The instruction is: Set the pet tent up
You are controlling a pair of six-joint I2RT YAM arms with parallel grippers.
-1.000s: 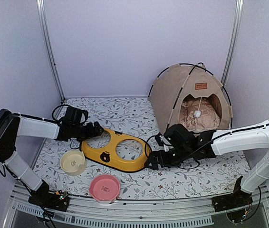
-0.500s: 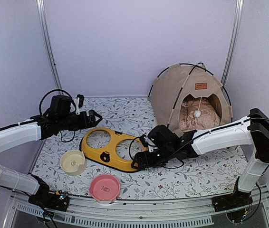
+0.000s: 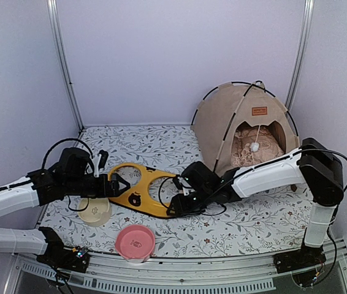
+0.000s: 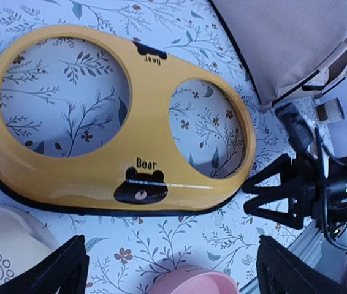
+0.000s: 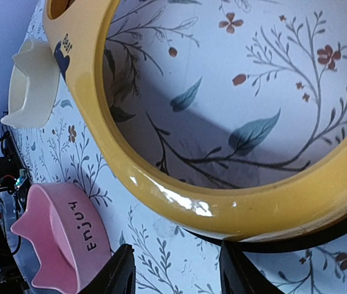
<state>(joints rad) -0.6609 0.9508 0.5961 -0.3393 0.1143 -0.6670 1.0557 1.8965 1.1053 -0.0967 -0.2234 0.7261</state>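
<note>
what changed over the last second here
The right gripper slid left to the right end of the yellow bowl holder, its jaws apart at that rim, with no grip visible. The left gripper, open throughout, lifted away from the holder's left end, then stayed raised near the cream bowl. The pet tent, the holder and the pink bowl seem unmoved.

Soft, cool light puts glare on the yellow feeder [image 5: 186, 205] and shade inside the pet tent [image 3: 222, 116].
</note>
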